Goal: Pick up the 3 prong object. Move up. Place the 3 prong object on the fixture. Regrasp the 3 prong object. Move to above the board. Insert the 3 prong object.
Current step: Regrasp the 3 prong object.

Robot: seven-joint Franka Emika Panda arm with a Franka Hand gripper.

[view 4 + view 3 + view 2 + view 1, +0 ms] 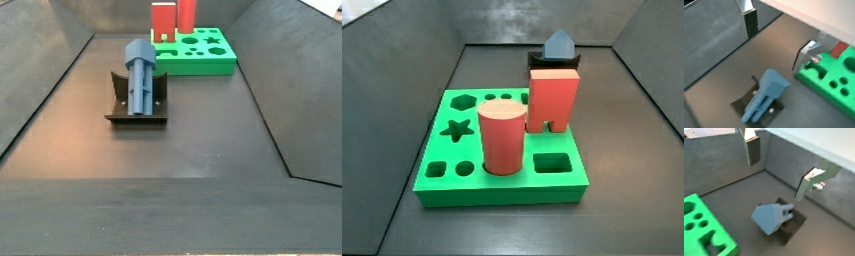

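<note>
Floor: dark grey matte bin, sloped walls | gripper [777,170]: jaws spread wide, nothing held | smooth blue-grey 3 prong object [771,217] is rested on black fixture [795,228], below the jaws | board [704,230]: glossy green

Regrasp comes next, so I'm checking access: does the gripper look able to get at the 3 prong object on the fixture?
Probably yes: the gripper hangs open above the 3 prong object, which rests on the fixture with nothing over it.
</note>
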